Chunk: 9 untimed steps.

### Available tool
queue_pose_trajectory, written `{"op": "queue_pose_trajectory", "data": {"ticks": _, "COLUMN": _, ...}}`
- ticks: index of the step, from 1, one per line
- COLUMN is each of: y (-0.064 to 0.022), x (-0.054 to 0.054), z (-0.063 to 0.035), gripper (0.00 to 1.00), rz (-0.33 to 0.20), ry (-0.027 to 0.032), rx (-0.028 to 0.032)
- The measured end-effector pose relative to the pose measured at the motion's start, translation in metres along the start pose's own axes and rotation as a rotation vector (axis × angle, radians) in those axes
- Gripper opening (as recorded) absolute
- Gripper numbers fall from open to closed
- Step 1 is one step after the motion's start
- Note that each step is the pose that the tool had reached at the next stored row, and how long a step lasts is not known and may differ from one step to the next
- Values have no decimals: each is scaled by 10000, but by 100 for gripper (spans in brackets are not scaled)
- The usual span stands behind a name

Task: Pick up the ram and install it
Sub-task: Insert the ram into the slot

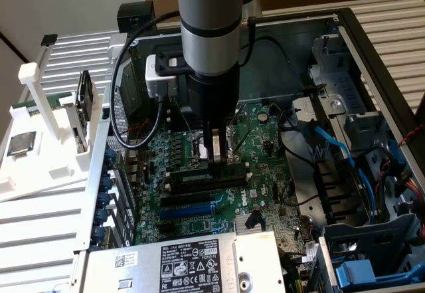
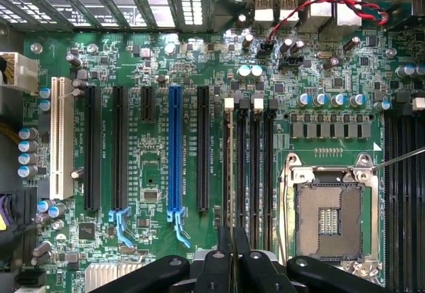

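Observation:
My gripper [image 1: 216,161] reaches down inside the open computer case onto the motherboard [image 1: 199,200], beside the empty processor socket [image 2: 330,216]. In the wrist view the two black fingers [image 2: 242,256] stand close together at the gripper [image 2: 232,246]. They are pressed on a thin greenish strip, the ram [image 2: 231,173], seen edge-on. The ram runs along the memory slot nearest the long black expansion slots. Whether it is seated fully in that slot is hidden. The neighbouring memory slots [image 2: 255,173] are dark and empty.
A white stand [image 1: 46,133] at the exterior view's left carries a square silver processor chip [image 1: 20,143] and a green strip [image 1: 36,101]. Blue cables [image 1: 332,150] and drive cages fill the case's right side. The power supply [image 1: 192,263] lies at the front. Case walls surround the board.

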State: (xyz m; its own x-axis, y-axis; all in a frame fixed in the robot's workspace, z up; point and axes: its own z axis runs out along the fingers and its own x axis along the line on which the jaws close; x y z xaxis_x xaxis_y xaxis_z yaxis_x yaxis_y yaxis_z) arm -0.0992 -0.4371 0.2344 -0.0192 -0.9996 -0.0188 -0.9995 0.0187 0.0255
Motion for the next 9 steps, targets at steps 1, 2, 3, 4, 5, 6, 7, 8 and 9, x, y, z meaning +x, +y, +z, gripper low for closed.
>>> {"op": "queue_pose_trajectory", "data": {"ticks": 1, "y": 5, "x": 0, "z": 11, "gripper": 13, "rz": 0, "ry": 0, "rx": 0}}
{"op": "queue_pose_trajectory", "data": {"ticks": 2, "y": 6, "x": 1, "z": 18, "gripper": 13, "rz": 0, "ry": 0, "rx": 0}}
{"op": "queue_pose_trajectory", "data": {"ticks": 3, "y": 6, "x": 1, "z": 19, "gripper": 13, "rz": 0, "ry": 0, "rx": 0}}
{"op": "queue_pose_trajectory", "data": {"ticks": 4, "y": 7, "x": 1, "z": 20, "gripper": 13, "rz": 0, "ry": 1, "rx": 0}}
{"op": "queue_pose_trajectory", "data": {"ticks": 5, "y": 7, "x": 1, "z": 22, "gripper": 13, "rz": 0, "ry": 0, "rx": 0}}
{"op": "queue_pose_trajectory", "data": {"ticks": 6, "y": 7, "x": 1, "z": 24, "gripper": 13, "rz": 0, "ry": 0, "rx": 0}}
{"op": "queue_pose_trajectory", "data": {"ticks": 7, "y": 7, "x": 1, "z": 27, "gripper": 13, "rz": 1, "ry": 0, "rx": 0}}
{"op": "queue_pose_trajectory", "data": {"ticks": 8, "y": 6, "x": 0, "z": 30, "gripper": 13, "rz": 0, "ry": -1, "rx": 0}}
{"op": "queue_pose_trajectory", "data": {"ticks": 9, "y": 6, "x": 1, "z": 31, "gripper": 13, "rz": 0, "ry": 0, "rx": 0}}
